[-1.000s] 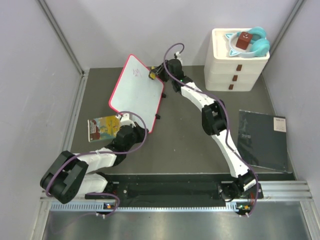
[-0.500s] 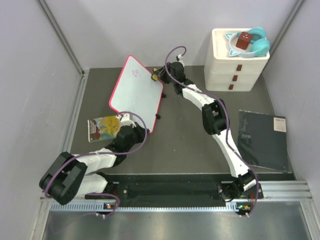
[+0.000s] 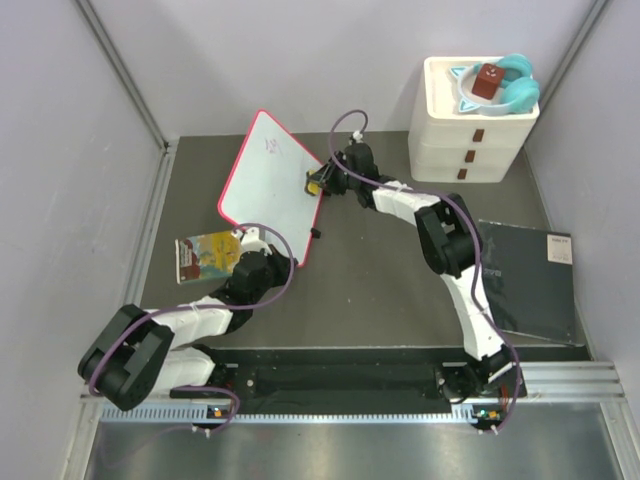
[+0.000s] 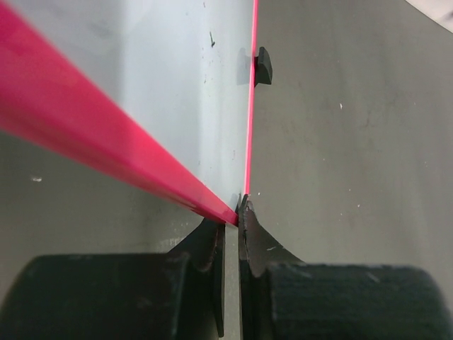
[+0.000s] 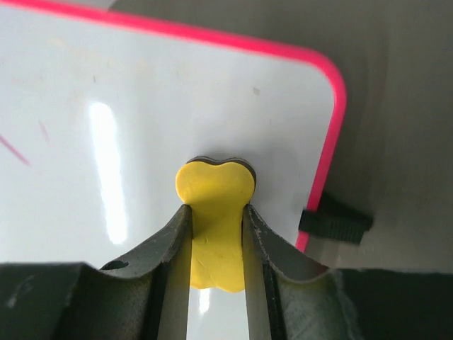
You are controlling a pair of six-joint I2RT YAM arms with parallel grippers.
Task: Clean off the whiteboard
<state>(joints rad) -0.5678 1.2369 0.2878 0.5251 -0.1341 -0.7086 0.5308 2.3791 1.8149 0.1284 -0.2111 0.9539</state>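
The whiteboard (image 3: 270, 185), white with a pink-red frame, lies tilted at the back left with faint red marks near its far end. My left gripper (image 3: 278, 252) is shut on its near corner (image 4: 237, 211), with the frame pinched between the fingers. My right gripper (image 3: 318, 183) is shut on a yellow eraser (image 5: 214, 219) and presses its dark pad against the board surface (image 5: 141, 142) near the right edge. A black clip (image 5: 334, 224) sits on the frame just right of the eraser. A faint red stroke (image 5: 14, 150) shows at the left of the right wrist view.
A white drawer unit (image 3: 470, 130) with a teal item and a red-brown block on top stands at the back right. A dark grey sheet (image 3: 525, 280) lies at the right. A colourful booklet (image 3: 205, 255) lies by the left arm. Grey walls enclose the sides.
My right gripper has moved with the eraser from the board's far right corner down along its right edge, toward me. The left gripper and the board have stayed put.
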